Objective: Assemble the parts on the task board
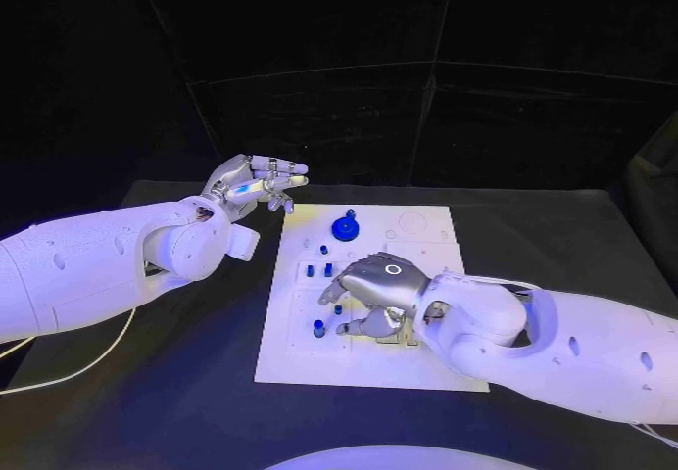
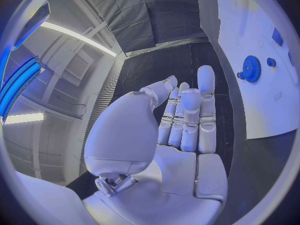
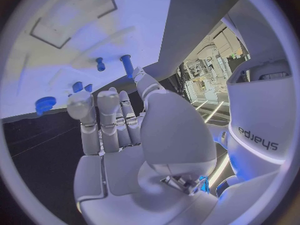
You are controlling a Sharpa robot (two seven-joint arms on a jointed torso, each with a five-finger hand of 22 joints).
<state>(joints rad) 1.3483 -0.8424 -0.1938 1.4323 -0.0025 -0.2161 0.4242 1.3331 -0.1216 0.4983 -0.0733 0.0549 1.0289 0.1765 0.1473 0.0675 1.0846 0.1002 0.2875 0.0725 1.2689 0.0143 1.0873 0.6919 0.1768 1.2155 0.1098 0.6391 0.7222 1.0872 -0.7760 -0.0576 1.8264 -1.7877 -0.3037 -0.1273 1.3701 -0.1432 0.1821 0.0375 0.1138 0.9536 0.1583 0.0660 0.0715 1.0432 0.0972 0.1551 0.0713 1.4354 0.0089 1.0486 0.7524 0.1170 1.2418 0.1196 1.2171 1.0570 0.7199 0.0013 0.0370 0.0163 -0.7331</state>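
**Right hand well above the board, left hand held off to the side**

The task board [image 1: 370, 294], a white plate, lies in the middle of the black table [image 1: 565, 245]. Near its far end sits a round blue gear-like part [image 1: 345, 229], with a small blue part [image 1: 323, 249] just beside it. Further toward the robot, several small blue pegs [image 1: 319, 270] stand in the board's left half, and two more blue pieces [image 1: 319, 326] sit close to its left edge.

The right hand [image 1: 373, 292] is over the middle of the board, back upward, fingers curved down toward the surface next to the pegs. In the right wrist view its fingers [image 3: 107, 116] lie fairly straight and side by side with nothing visible between them.

The left hand [image 1: 258, 183] hangs in the air past the board's far left corner, clear of it. Its fingers [image 2: 187, 116] are stretched out, close together, holding nothing.
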